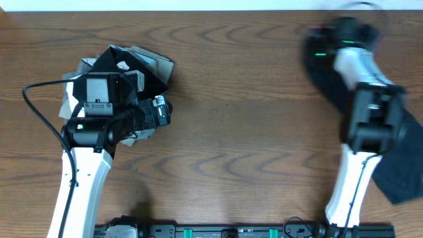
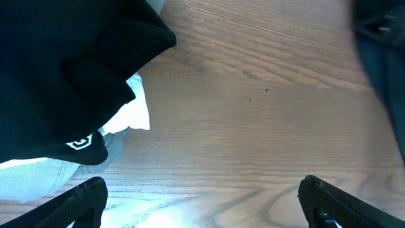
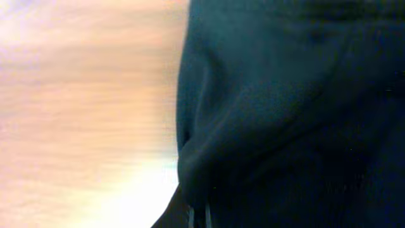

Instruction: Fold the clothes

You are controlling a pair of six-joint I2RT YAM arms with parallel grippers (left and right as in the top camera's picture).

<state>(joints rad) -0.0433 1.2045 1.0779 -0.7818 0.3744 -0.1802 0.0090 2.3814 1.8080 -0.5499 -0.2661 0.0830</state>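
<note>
Wooden table (image 1: 231,132), dark leggings (image 1: 402,177) bunched, blurred, at right edge

A heap of black, white and grey garments (image 1: 147,66) is piled at the far left of the brown wooden table (image 1: 244,119), and the long black stretchy leggings (image 1: 400,173) are draped along its right edge, well apart.

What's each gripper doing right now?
Left gripper: open, holding nothing.
Right gripper: closed on the leggings.
</note>
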